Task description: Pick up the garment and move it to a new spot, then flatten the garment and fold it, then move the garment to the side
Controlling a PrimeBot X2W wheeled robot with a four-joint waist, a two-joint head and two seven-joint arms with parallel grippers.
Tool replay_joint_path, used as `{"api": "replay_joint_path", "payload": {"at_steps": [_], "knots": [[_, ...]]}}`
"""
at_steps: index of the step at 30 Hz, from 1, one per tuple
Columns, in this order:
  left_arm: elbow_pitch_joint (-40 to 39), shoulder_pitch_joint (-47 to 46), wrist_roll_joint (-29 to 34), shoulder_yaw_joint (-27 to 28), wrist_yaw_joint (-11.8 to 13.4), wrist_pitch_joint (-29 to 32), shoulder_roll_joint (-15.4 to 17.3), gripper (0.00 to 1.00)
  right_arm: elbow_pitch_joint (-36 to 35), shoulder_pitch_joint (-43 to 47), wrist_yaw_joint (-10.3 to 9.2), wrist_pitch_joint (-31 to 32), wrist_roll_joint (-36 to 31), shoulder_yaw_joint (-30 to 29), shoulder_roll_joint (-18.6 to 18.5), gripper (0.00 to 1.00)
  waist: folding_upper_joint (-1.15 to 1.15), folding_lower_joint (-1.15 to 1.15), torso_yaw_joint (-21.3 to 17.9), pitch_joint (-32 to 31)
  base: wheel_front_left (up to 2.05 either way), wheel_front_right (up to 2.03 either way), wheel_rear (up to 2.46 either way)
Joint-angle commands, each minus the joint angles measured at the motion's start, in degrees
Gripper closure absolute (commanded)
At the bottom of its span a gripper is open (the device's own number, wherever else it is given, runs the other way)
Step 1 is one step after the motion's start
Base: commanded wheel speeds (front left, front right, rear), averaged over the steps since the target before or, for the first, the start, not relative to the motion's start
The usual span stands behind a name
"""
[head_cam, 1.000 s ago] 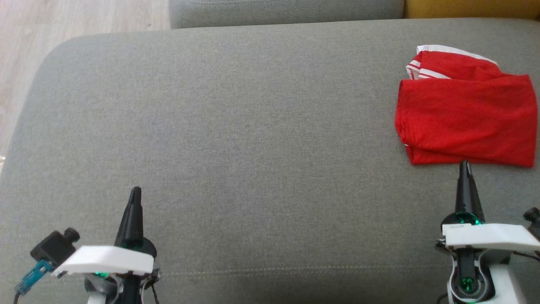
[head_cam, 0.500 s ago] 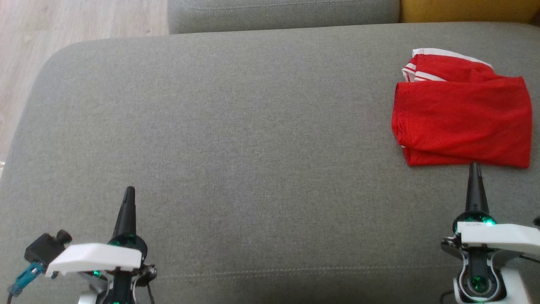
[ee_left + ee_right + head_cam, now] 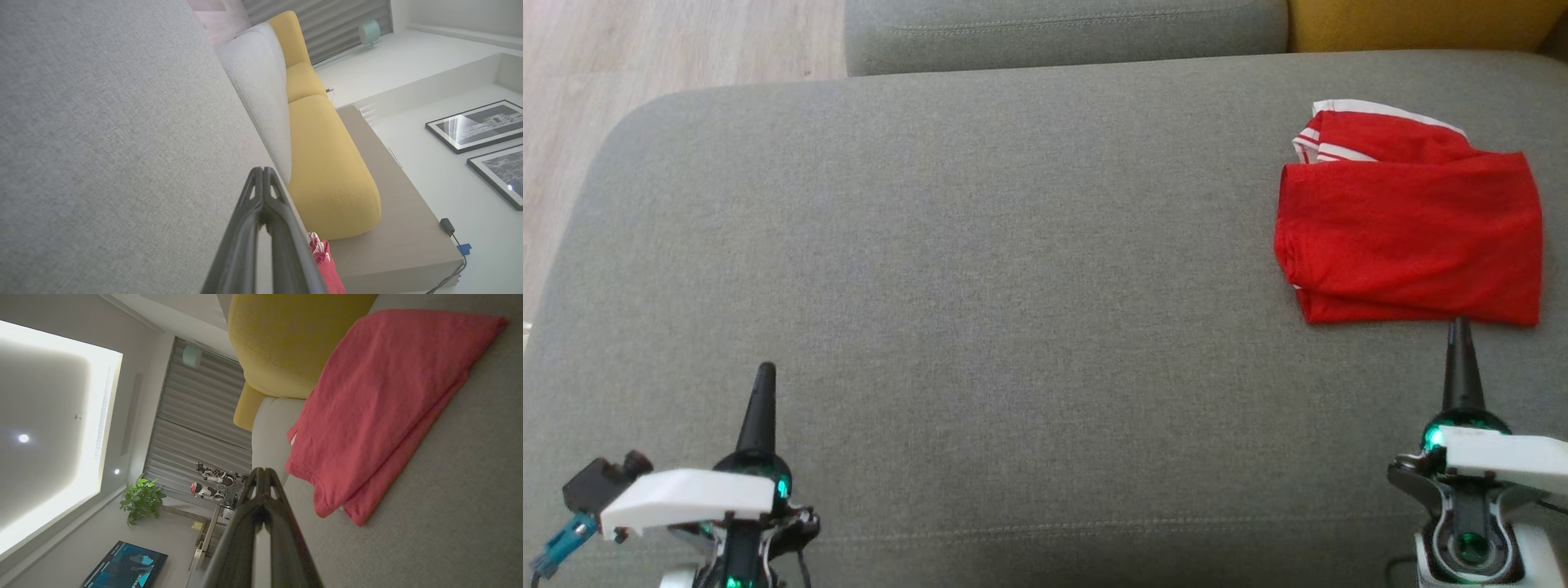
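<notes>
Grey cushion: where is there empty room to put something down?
The grey cushion is bare from its left edge across to the red garment, also between the left gripper and right gripper. Crowded only at the right, where the garment lies.

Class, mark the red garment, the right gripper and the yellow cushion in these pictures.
red garment (image 3: 1409,237): head view, middle of the folded cloth.
right gripper (image 3: 1459,325): head view, tips of its closed fingers.
yellow cushion (image 3: 294,343): right wrist view, its broad face.

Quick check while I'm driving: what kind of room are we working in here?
Most likely a home-style living room. The red garment lies on a grey sofa with yellow cushions, framed pictures hang on the wall, and a TV screen and potted plant show beyond.
</notes>
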Motion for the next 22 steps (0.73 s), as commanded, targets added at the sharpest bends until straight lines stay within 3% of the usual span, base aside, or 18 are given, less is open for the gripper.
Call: {"api": "replay_joint_path", "payload": {"at_steps": [1, 22], "knots": [[-1.57, -3.23, -1.54, 1.79, -0.17, 0.57, 1.12, 1.0, -2.29, -1.39, 0.26, 0.48, 2.13, 0.44, -0.82, 1.0, 0.0, 0.0, -0.04, -0.09, 0.0, 0.0, 0.0], [-0.04, -4.42, -14.07, 4.03, -0.21, 4.16, 1.12, 1.0, -2.73, -1.26, 0.32, 3.99, 16.09, -2.0, -0.72, 1.0, 0.0, 0.0, -0.59, -1.4, 0.0, 0.0, 0.0]]}}
